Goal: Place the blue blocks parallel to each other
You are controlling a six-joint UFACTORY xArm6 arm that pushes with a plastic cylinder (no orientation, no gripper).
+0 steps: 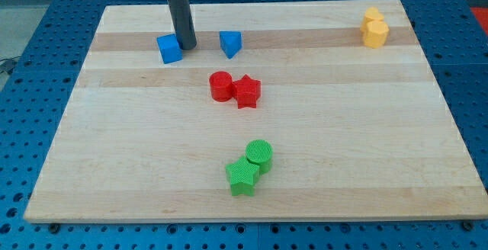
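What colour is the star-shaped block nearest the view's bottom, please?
Green star block, clearest in the camera view.

Blue cube (169, 49) and blue triangular block (230, 43) apart near the view's top.

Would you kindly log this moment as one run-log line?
tip: against blue cube's right side | blue triangular block: apart, further right | reds, greens, yellows: paired, away

pale wooden board (305, 166) with smooth matt grain; blocks look ridged matt plastic; rod (181, 14) dark, matt.
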